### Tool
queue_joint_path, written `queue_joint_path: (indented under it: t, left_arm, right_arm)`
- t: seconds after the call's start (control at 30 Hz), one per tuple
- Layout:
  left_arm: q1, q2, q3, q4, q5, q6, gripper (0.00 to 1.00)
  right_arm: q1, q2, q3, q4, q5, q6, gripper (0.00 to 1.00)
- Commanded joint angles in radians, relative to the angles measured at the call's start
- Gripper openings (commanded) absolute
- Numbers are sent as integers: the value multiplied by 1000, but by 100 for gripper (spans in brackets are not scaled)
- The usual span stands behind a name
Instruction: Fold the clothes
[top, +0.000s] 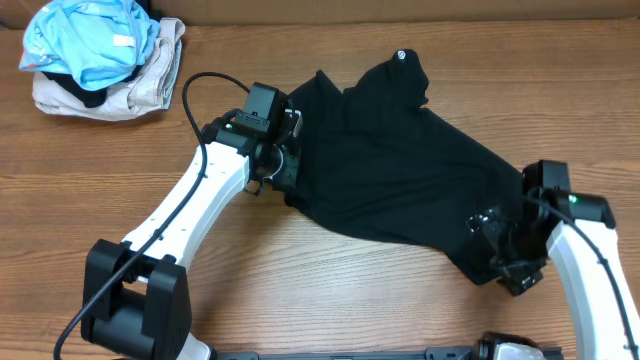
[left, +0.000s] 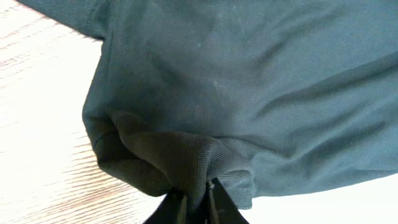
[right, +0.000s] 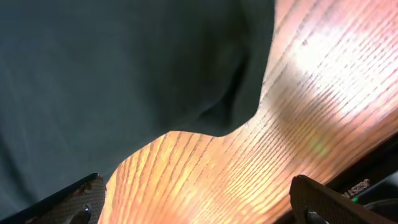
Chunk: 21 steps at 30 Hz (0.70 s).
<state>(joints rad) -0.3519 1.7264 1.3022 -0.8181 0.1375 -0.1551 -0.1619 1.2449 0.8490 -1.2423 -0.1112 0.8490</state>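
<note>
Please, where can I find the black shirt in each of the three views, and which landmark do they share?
Overhead: the black shirt lies across the middle, reaching the lower right.
Left wrist: the black shirt fills most of the frame; the left tool pinches a fold at the bottom edge.
Right wrist: the black shirt covers the upper left.
Shared landmark: the wooden table beside its edge.
</note>
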Motion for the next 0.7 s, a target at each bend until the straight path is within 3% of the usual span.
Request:
queue_joint_path:
  t: [0.0,0.2,0.67]
  left_arm:
    - [0,0,17,4,-23,-10,14]
    - [0,0,16,5,-23,-10,14]
    - [0,2,15,3,-31,-9,14]
  right_arm:
    - [6,-79,-39,19,21,79,98]
    - [6,-136,-127,76,50,99,100]
    - [6,-134,-367,347,2,126,72]
